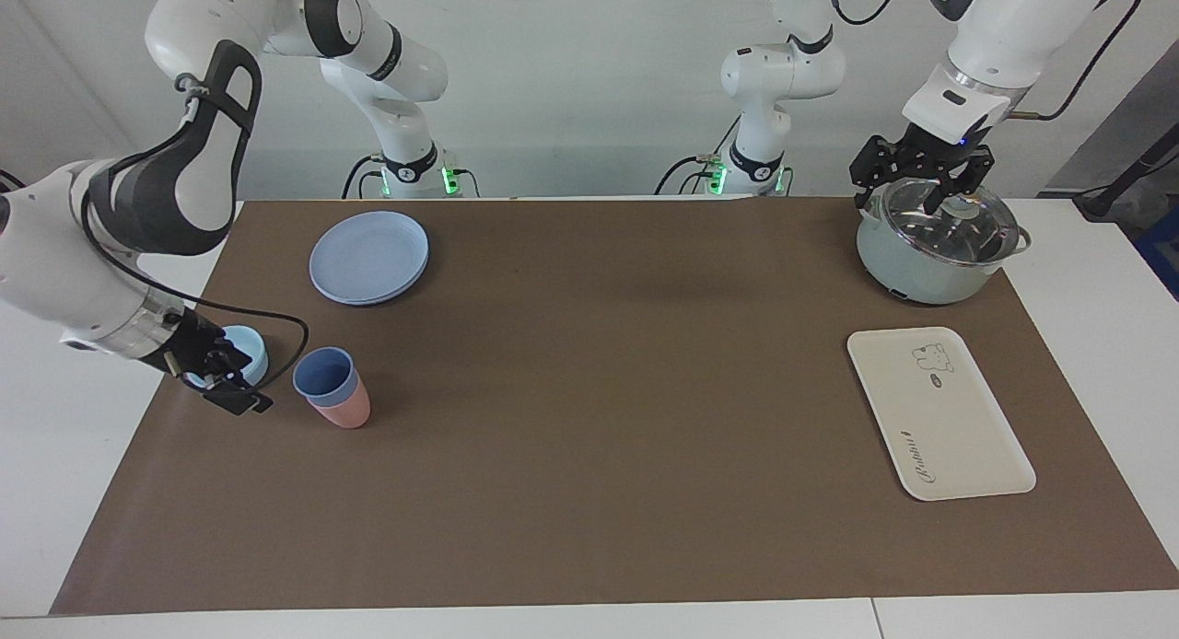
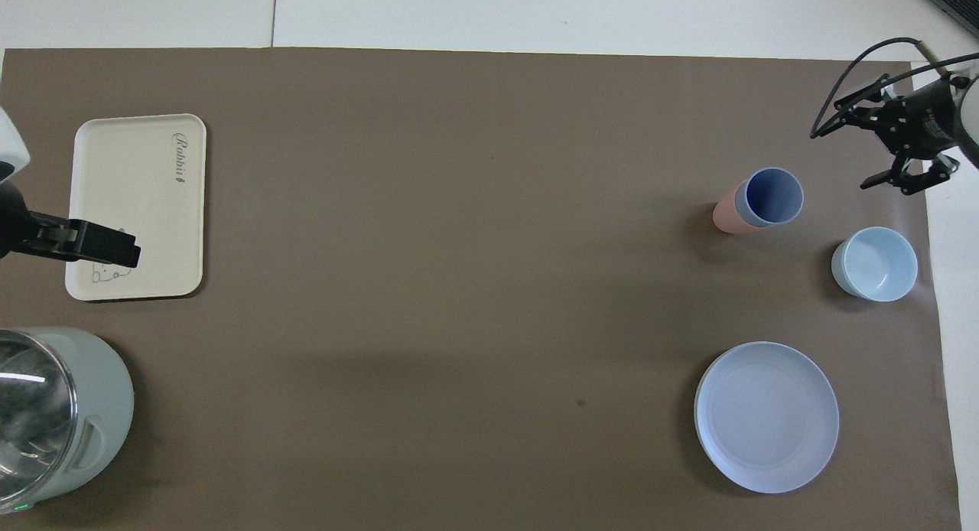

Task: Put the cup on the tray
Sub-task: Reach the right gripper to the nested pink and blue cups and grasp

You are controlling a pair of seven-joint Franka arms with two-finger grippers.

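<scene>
The periwinkle-blue cup [image 1: 324, 375] stands nested in a pink cup [image 1: 348, 411] at the right arm's end of the mat; it also shows in the overhead view [image 2: 774, 196]. The cream-white tray [image 1: 939, 413] lies bare at the left arm's end, also seen in the overhead view [image 2: 138, 202]. My right gripper [image 1: 241, 381] is well above the table and open beside the cup, toward the right arm's end, a short gap from it and empty; in the overhead view it [image 2: 860, 144] sits by the mat's edge. My left gripper [image 1: 903, 197] waits open above the tray.
A light-blue bowl [image 1: 247, 347] sits right by the right gripper, partly hidden by it. A round blue plate [image 1: 369, 256] lies nearer to the robots than the cups. A pale-green pot with a glass lid [image 1: 935, 243] stands nearer to the robots than the tray.
</scene>
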